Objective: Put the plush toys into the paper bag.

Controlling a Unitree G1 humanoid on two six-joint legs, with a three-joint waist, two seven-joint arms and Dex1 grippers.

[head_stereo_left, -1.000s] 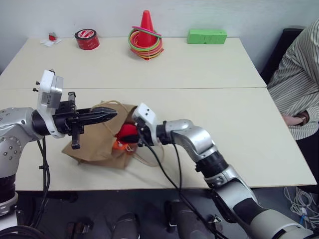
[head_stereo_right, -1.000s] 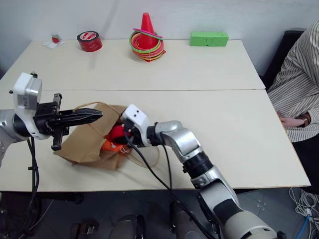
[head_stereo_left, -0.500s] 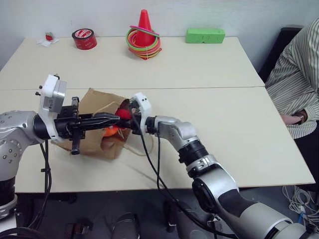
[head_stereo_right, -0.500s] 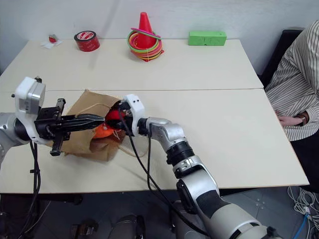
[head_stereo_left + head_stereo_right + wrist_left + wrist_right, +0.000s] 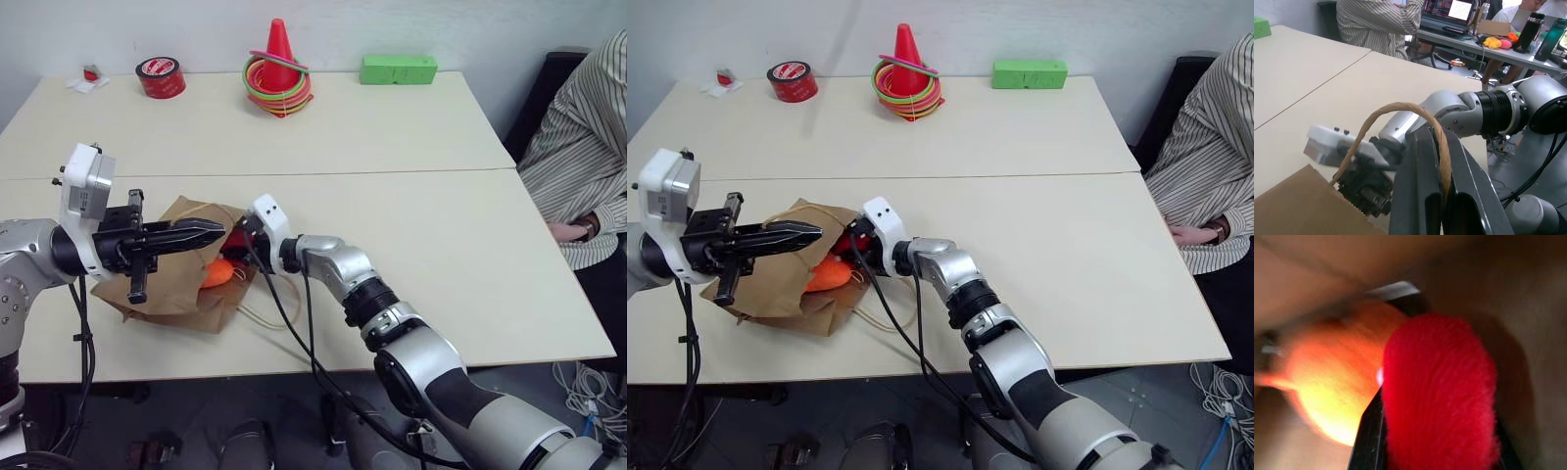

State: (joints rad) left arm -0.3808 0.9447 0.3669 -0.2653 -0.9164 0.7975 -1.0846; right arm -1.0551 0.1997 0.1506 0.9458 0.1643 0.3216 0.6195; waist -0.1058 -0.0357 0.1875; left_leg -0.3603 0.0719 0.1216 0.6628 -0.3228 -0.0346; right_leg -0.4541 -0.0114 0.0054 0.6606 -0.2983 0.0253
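Note:
The brown paper bag (image 5: 162, 291) lies on its side on the near table, its mouth facing right. My left gripper (image 5: 217, 231) is shut on one tan string handle (image 5: 1400, 105) and holds it up above the bag's mouth. At the mouth, my right gripper (image 5: 238, 242) is shut on the red plush toy (image 5: 1440, 382), which sits between its black fingers. The orange plush toy (image 5: 217, 272) rests inside the bag, just beside and below the red one. The bag's other handle (image 5: 257, 315) trails loose on the table.
At the far table edge stand a red tape roll (image 5: 160, 77), a red cone with coloured rings (image 5: 278, 69) and a green block (image 5: 398, 69). A person in a striped shirt (image 5: 578, 157) sits at the right. A seam splits the two tables.
My right gripper has pushed forward and down and is shut on the red plush toy at the bag's mouth. The left gripper has kept hold of the handle in place.

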